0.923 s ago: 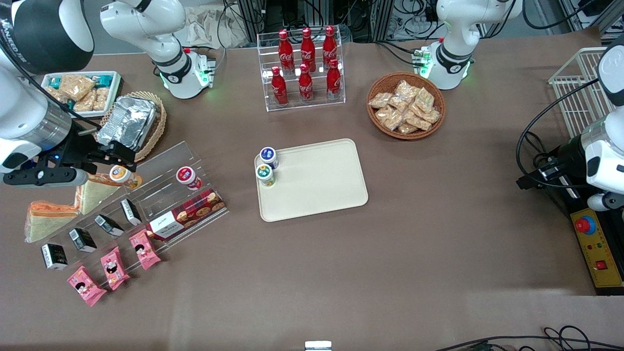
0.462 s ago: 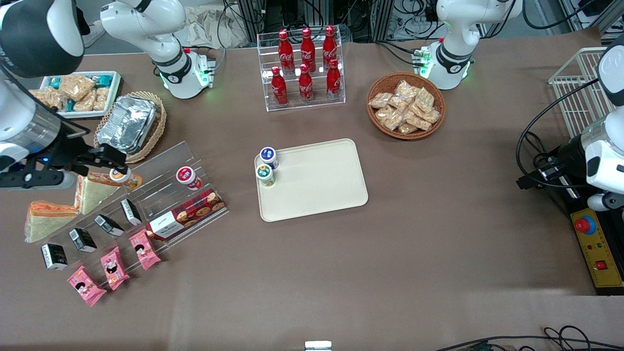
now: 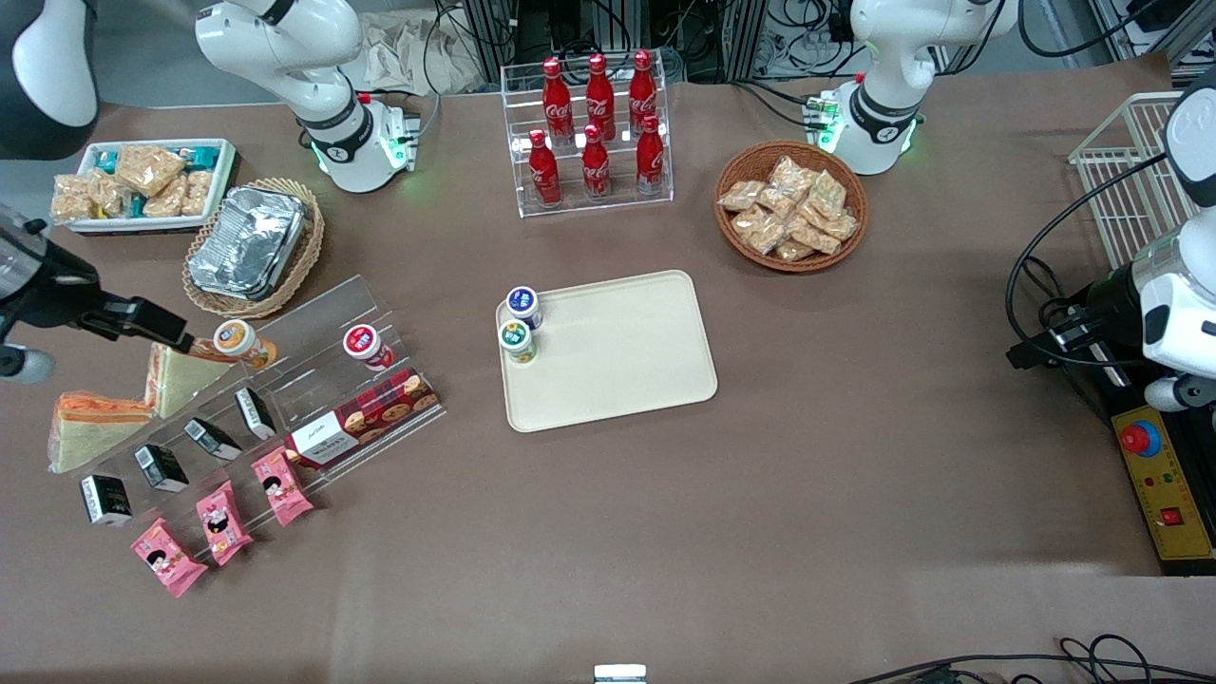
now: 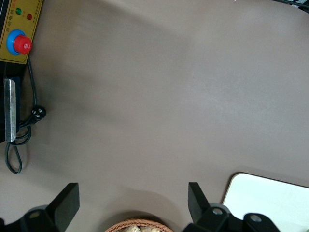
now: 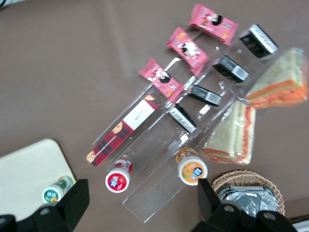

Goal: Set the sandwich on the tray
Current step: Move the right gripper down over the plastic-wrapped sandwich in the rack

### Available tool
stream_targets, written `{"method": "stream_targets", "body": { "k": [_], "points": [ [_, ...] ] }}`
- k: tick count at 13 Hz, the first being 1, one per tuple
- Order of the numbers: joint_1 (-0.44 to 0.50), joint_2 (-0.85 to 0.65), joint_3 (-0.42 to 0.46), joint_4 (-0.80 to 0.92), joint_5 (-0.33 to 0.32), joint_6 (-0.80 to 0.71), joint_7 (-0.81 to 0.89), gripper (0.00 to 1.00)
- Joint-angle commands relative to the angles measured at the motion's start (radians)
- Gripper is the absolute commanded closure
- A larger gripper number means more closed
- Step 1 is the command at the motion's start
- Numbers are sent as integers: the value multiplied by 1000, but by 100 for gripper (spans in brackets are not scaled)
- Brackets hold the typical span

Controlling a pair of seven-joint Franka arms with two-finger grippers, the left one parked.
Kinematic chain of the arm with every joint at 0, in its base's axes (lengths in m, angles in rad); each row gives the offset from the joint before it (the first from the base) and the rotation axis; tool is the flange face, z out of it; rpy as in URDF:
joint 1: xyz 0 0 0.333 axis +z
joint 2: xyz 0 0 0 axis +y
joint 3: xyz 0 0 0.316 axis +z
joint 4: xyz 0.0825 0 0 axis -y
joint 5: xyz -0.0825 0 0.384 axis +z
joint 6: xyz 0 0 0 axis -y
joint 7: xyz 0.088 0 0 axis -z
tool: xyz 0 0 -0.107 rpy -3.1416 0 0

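The sandwich [image 3: 90, 427] is lying on the brown table [image 3: 665, 532] at the working arm's end, in clear wrap, orange-red band along its upper edge, with a second, paler wedge [image 3: 180, 372] just beside it and farther from the front camera. I am seeing it in the wrist view too [image 5: 279, 81], next to the clear stepped rack [image 5: 174, 159]. My gripper [image 5: 140, 205] is hanging in the air above that rack, jaws standing wide apart and gripping nothing; in the front view it [image 3: 161, 328] is showing near the paler wedge, above the table.

The tray [image 3: 617, 366] is sitting mid-table, well apart from the sandwich, and is carrying two small capped pots, blue [image 3: 522, 304] and green [image 3: 517, 338], at the corner nearest the rack. The rack is holding an orange-capped pot [image 3: 237, 339], a red-capped pot [image 3: 364, 344], a plaid biscuit box [image 3: 361, 418] and small black packets [image 3: 160, 465]; three pink packets [image 3: 218, 518] are lying on its front step. A white tub [image 3: 142, 185] is holding snack packets, a foil container [image 3: 247, 242] is resting in a shallow wicker basket, and a round wicker basket [image 3: 790, 204] is full of wrapped snacks. A clear stand [image 3: 594, 133] is holding six red cola bottles. Cables and equipment are running along the table's edge farthest from the camera.
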Motion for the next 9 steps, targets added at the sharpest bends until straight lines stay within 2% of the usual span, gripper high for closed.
{"method": "stream_targets", "body": {
  "k": [1,7,9],
  "points": [
    [-91,7,1,23,25,-3,88,0],
    [-189,21,-6,7,16,117,511,0],
    [-223,41,-6,1,11,142,533,0]
  ]
}}
